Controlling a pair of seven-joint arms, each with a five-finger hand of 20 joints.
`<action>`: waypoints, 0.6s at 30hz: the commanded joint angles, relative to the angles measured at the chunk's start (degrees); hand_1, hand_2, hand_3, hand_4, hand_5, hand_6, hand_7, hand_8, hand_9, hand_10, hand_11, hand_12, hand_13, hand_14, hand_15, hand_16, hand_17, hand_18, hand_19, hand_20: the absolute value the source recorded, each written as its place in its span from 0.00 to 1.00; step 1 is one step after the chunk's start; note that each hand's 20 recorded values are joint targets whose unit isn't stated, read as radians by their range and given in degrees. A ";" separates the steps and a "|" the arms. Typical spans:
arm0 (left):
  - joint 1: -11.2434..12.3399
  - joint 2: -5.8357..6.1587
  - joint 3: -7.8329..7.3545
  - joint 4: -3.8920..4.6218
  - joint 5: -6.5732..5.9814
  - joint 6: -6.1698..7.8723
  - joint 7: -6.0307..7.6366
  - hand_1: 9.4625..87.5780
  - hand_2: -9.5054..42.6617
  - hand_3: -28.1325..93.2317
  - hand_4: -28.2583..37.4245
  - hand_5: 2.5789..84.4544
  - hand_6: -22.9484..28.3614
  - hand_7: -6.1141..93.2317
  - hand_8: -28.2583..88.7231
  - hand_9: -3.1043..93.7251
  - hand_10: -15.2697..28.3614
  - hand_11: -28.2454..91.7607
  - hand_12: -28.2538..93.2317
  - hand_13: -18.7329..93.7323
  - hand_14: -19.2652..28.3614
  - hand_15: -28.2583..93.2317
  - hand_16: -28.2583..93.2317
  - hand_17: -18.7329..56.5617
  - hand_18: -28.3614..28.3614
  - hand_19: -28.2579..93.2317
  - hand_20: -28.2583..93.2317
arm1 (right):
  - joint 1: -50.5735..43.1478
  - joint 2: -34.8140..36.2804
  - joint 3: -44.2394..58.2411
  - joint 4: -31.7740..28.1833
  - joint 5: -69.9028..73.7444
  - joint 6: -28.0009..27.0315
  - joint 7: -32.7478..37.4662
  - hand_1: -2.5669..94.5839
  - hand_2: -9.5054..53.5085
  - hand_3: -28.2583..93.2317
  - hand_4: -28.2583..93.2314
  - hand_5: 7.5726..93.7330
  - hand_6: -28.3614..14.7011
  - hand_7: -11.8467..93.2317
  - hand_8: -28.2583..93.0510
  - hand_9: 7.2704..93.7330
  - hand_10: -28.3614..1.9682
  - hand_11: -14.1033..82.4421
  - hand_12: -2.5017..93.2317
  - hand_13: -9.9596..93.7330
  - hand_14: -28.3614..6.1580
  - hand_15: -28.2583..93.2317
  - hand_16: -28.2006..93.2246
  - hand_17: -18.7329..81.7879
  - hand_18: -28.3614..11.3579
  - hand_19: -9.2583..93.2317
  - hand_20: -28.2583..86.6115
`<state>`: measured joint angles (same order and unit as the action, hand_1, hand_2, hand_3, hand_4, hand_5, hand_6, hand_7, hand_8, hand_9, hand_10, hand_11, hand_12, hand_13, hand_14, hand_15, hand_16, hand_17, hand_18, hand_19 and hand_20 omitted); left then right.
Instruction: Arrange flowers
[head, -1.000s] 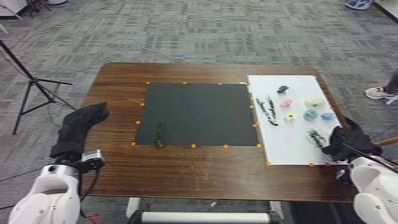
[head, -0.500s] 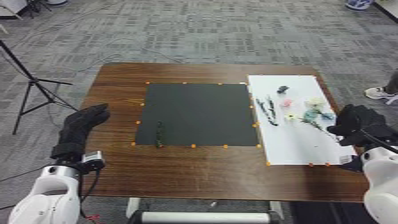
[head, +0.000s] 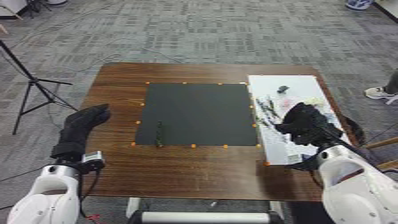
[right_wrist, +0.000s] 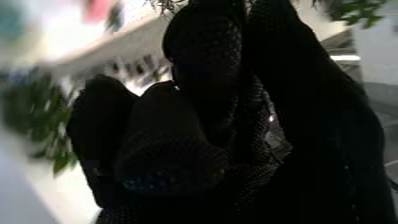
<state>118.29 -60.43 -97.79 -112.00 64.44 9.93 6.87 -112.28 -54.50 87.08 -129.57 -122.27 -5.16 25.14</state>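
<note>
In the head view, my right hand (head: 306, 124) is over the white board (head: 277, 150), its fingers curled round the stem of a green sprig (head: 267, 119) that extends to its left. In the right wrist view, the right hand (right_wrist: 182, 145) has its fingers bent together, with green leaves (right_wrist: 37, 117) beyond them. One green stem (head: 160, 135) lies on the dark mat (head: 200, 110). A small dark flower (head: 282, 89) rests at the board's far part; pale and pink flowers near the hand are partly hidden. My left hand (head: 86, 119) stays open at the table's left.
Orange markers edge the mat and the board. The brown table (head: 187, 170) extends around them. A black tripod (head: 34, 80) stands on the floor beyond the table's left side.
The right hand has moved left from the board's right edge, carrying the sprig up off the board and toward the mat. The left hand has kept still.
</note>
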 joint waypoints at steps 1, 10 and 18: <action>0.31 0.33 -0.02 -0.49 -0.19 -0.44 -0.51 0.15 0.21 0.79 0.02 0.55 0.53 0.22 0.17 0.53 0.68 0.40 0.33 0.48 0.79 0.39 0.23 0.26 0.74 0.29 0.35 | 14.00 -3.48 -11.25 2.80 5.46 -2.41 -0.74 0.57 0.00 0.74 0.16 0.90 0.62 0.40 0.42 1.00 0.62 0.60 0.29 1.00 0.83 0.80 0.44 0.89 0.37 1.00 0.80; -0.05 0.38 0.37 -0.48 -0.07 -0.84 -1.02 0.15 0.20 0.79 0.03 0.55 0.53 0.22 0.17 0.53 0.68 0.40 0.33 0.48 0.79 0.39 0.23 0.26 0.74 0.29 0.35 | 25.16 -9.17 -23.18 12.10 6.58 -4.37 2.50 0.58 0.00 0.74 0.16 0.91 0.61 0.40 0.42 1.00 0.60 0.59 0.27 1.00 0.82 0.80 0.43 0.90 0.38 1.00 0.80; 0.44 0.52 0.12 -0.71 -0.12 -0.65 -1.31 0.15 0.20 0.79 0.03 0.55 0.53 0.22 0.17 0.53 0.68 0.40 0.32 0.48 0.79 0.39 0.23 0.26 0.74 0.30 0.36 | 31.40 -9.99 -33.10 19.96 -4.13 -5.95 2.10 0.58 0.00 0.73 0.16 0.91 0.60 0.39 0.41 1.00 0.59 0.59 0.26 1.00 0.82 0.80 0.42 0.90 0.38 1.00 0.80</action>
<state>118.19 -60.03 -97.55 -112.14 64.45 9.72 6.19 -85.11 -64.13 61.12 -113.80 -115.89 -9.05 27.91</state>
